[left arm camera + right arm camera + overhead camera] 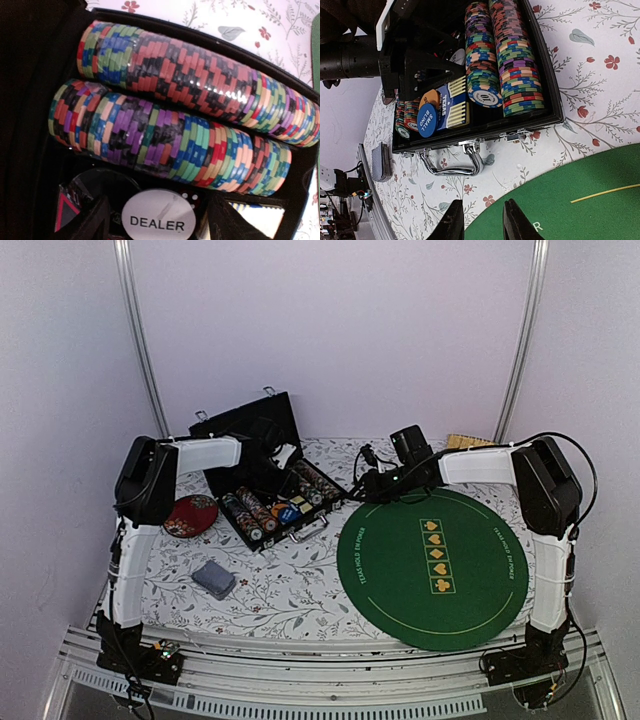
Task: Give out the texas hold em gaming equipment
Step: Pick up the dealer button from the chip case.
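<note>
pale walls (330, 330), floral tablecloth (290, 590), metal poles (140, 340).

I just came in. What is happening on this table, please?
Two robot arms are setting out a poker set. The left gripper is inside the open black case, jaws open on either side of the white DEALER button, beside two rows of striped poker chips; it grips nothing yet. The right gripper hangs over the edge of the green mat near the case handle, jaws open and empty. A folded grey cloth lies on the tablecloth; no chips are on the mat.
</note>
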